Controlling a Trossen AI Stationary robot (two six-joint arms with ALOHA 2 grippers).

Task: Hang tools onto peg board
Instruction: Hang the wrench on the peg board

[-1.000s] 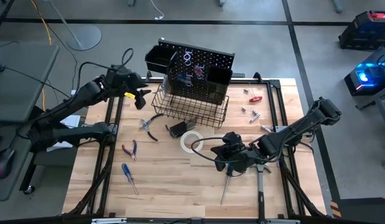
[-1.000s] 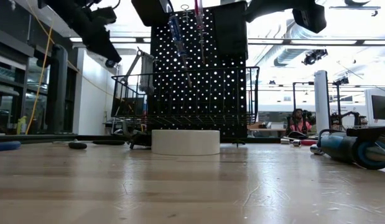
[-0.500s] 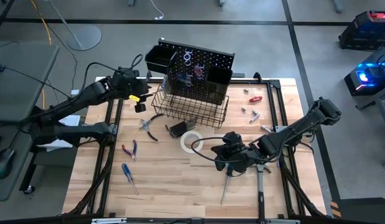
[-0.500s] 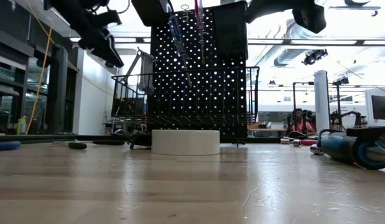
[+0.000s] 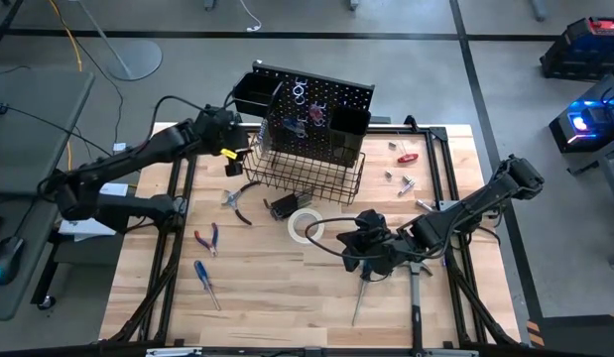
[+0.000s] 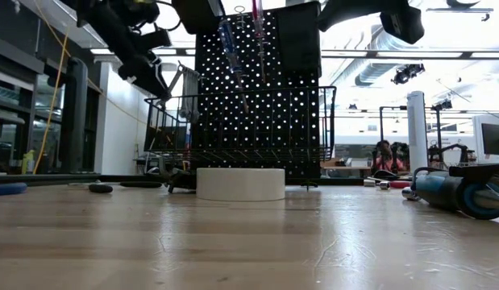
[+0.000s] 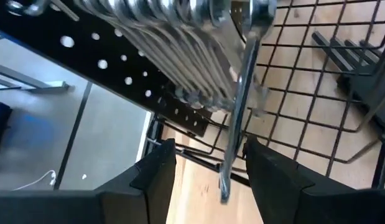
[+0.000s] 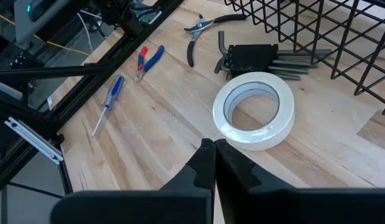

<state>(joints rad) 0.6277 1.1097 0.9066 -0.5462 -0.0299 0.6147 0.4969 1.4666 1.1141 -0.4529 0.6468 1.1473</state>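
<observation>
Your left gripper (image 7: pixel 208 165) stood open around a silver wrench (image 7: pixel 239 106) just ahead, against the peg board (image 7: pixel 86 50); your right gripper (image 8: pixel 214 155) rested closed near the tape roll (image 8: pixel 254 110).

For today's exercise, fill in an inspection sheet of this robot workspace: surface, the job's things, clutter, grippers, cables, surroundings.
Surface: pale wooden table, tools scattered on it.
Job's things: peg board upright at the far edge, wire basket on its front; white tape roll, hex key set, blue screwdriver, pliers on the table; wrench hanging beside a row of wrenches.
Clutter: small loose parts near the right side.
Grippers: left gripper open around the hanging wrench; right gripper shut, empty, near the tape roll.
Cables: black cable looping by the right arm.
Surroundings: person seated far behind.
</observation>
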